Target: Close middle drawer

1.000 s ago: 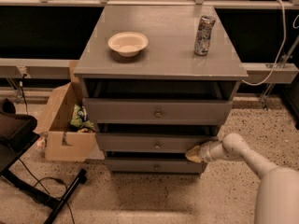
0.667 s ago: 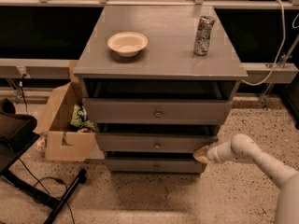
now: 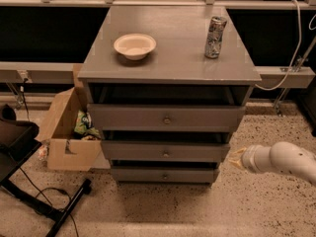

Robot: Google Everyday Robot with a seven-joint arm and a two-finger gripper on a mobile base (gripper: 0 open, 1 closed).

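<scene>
Grey middle drawer (image 3: 143, 150) is seen partly pulled out; gripper (image 3: 236, 158) is held just right of its front edge, grip state cannot be told.

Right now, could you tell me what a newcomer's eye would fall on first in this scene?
The grey cabinet fills the centre, its three drawers all appearing partly out, the middle drawer among them. The pale gripper sits low at the right, beside that drawer's right end. On top stand a cream bowl at the left and a can at the right.
</scene>
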